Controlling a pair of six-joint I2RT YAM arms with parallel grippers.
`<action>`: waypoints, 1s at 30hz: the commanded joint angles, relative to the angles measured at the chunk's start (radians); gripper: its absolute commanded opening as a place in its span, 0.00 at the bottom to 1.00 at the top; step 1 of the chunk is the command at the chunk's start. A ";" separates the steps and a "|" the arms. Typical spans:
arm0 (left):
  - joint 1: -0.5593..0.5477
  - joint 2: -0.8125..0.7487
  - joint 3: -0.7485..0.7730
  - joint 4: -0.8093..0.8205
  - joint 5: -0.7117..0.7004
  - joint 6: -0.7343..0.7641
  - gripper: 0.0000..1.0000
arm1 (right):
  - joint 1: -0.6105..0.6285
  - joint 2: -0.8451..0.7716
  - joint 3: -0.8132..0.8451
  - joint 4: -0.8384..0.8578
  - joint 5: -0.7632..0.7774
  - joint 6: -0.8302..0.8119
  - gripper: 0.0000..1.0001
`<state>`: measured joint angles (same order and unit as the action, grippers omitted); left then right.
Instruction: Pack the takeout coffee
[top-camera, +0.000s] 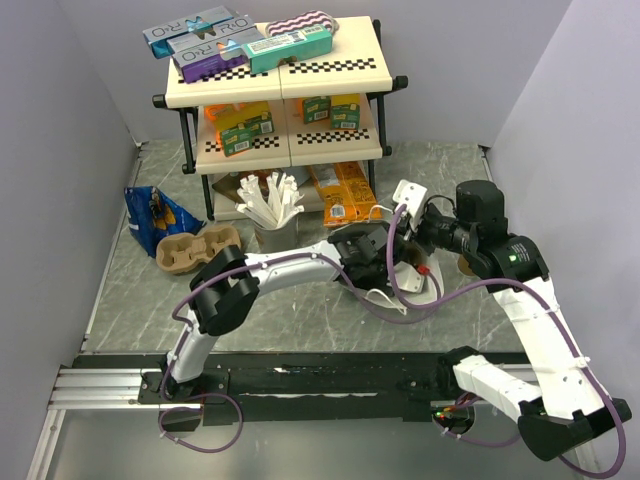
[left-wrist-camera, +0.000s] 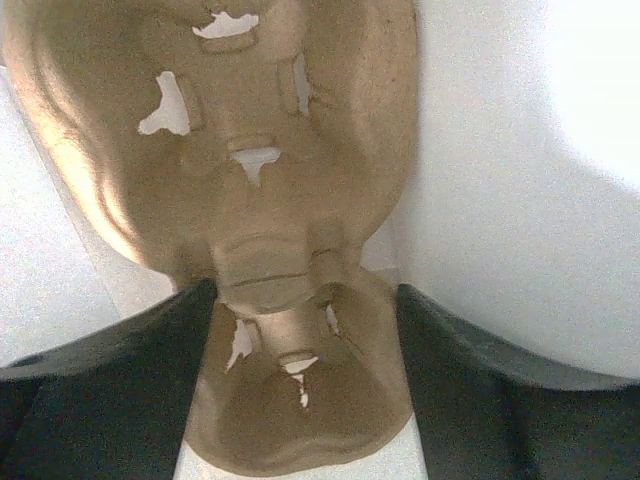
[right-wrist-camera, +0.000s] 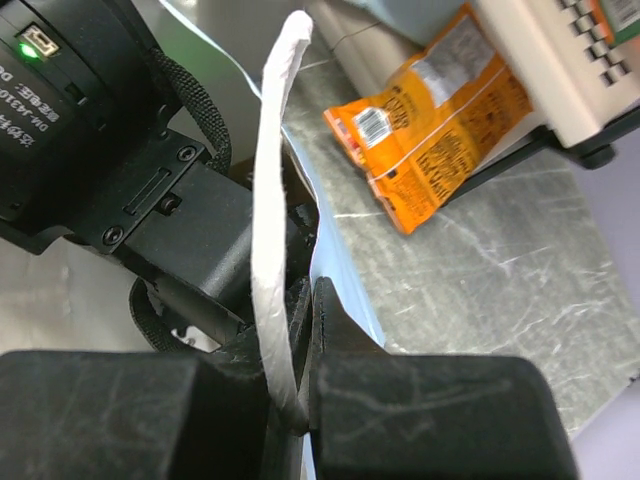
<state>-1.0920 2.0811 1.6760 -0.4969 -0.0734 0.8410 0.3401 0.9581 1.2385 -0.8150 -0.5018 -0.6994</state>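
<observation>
**COLOUR AND PATTERN REFERENCE**

Cream three-tier plastic shelf (top-camera: 355, 45): black-and-white checker strips along the front edges.
Orange foil snack bag (right-wrist-camera: 440, 130): white label panel.
Moulded-pulp cup carrier (left-wrist-camera: 250, 200): uniform brown.
Twisted-paper bag handle (right-wrist-camera: 275, 200): white.
Right gripper (right-wrist-camera: 303, 300): black.
Stone-look tabletop (right-wrist-camera: 500, 290): grey, pale veining.

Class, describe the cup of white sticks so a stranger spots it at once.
Find the cream shelf rack at the back. In front of its lowest tier stands a grey cup. Unlike the brown pulp carrier on its left and orange packets on its right, it bristles with white sticks.
</observation>
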 joint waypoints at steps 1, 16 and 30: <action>0.029 -0.044 0.088 0.008 0.066 -0.080 0.82 | 0.039 0.001 -0.025 -0.055 -0.089 0.051 0.00; 0.029 -0.220 -0.021 0.061 0.268 -0.181 0.99 | 0.005 0.014 -0.091 0.022 -0.001 0.124 0.00; 0.043 -0.398 -0.116 0.178 0.498 -0.219 0.99 | -0.036 0.034 -0.103 0.037 0.002 0.147 0.00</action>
<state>-1.0462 1.8091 1.5257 -0.4976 0.2844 0.6624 0.3130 0.9680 1.1580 -0.7265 -0.4980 -0.5701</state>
